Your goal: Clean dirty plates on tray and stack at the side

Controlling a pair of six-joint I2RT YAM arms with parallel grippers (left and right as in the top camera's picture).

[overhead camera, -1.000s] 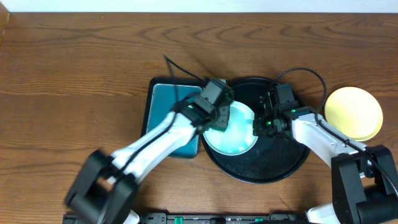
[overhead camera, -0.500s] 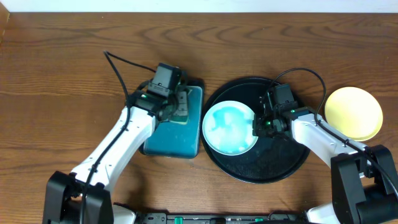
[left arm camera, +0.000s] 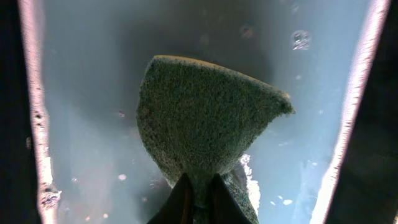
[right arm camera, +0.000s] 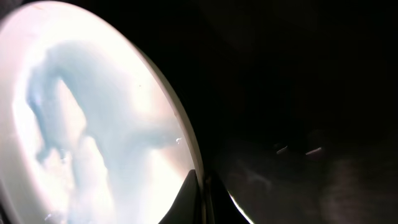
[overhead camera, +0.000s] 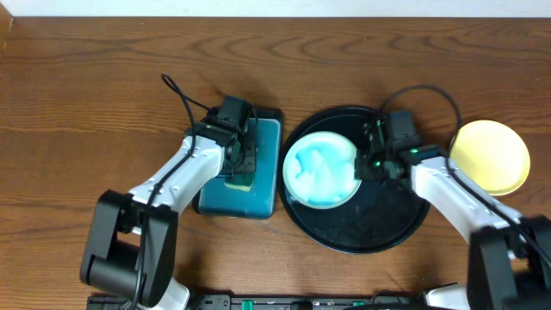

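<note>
A pale mint-white plate (overhead camera: pixel 320 169) smeared with teal lies in the left part of the round black tray (overhead camera: pixel 387 220). My right gripper (overhead camera: pixel 368 164) is shut on the plate's right rim; the right wrist view shows the fingers (right arm camera: pixel 200 186) pinching the rim of the plate (right arm camera: pixel 93 124). My left gripper (overhead camera: pixel 242 164) is shut on a green sponge (left arm camera: pixel 205 118) and holds it over the teal tray (overhead camera: pixel 258 194). A yellow plate (overhead camera: pixel 490 156) sits on the table to the right of the black tray. A third plate is not in view.
The rectangular teal tray (left arm camera: pixel 87 93) stands just left of the black tray, its floor wet with drops. Cables loop above both arms. Bare wooden table lies to the far left and at the back.
My left gripper carried the sponge from the plate leftwards to the teal tray. The right gripper kept hold of the plate's rim, and the plate shifted slightly up and right.
</note>
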